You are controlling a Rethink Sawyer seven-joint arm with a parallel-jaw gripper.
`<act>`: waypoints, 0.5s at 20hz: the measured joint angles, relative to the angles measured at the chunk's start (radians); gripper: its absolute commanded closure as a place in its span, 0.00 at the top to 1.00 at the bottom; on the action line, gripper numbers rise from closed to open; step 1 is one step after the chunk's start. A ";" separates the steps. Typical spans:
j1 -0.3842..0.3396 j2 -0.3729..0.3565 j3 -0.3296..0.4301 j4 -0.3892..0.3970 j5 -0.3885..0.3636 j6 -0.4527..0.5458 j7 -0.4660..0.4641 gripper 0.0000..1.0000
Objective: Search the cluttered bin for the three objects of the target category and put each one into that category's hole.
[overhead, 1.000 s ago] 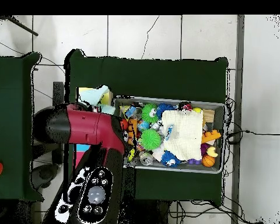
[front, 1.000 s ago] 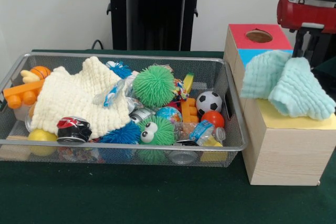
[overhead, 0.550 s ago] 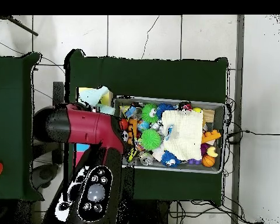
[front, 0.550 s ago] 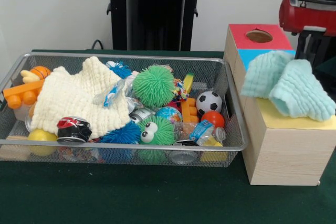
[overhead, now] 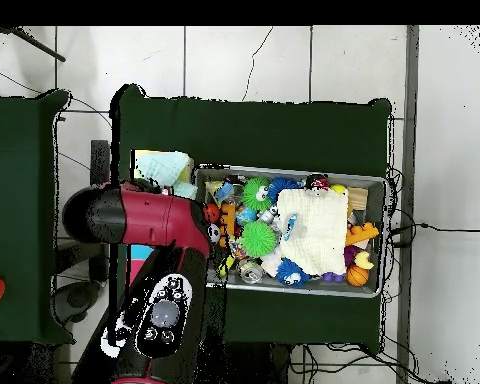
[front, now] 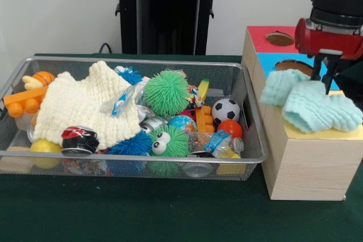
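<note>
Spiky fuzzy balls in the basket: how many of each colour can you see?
Green: 2, a plain green spiky ball and a green spiky ball with eyes
Blue: 2, one at the back, one at the front
Total: 4

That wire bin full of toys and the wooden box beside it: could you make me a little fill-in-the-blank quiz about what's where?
1. The cream waffle cloth lies inside the wire mesh ____.
2. The mint green cloth lies on top of the wooden ____.
3. The small soccer ball is black and ____.
4. The box's red panel has a round ____ in it.

Missing words: bin; box; white; hole
</note>
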 measured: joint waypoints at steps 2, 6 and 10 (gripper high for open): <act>0.000 0.011 0.000 0.000 0.000 -0.017 0.000 0.00; 0.001 0.032 0.000 -0.001 0.004 -0.057 0.000 0.00; 0.006 0.040 0.000 -0.001 0.015 -0.073 0.000 0.00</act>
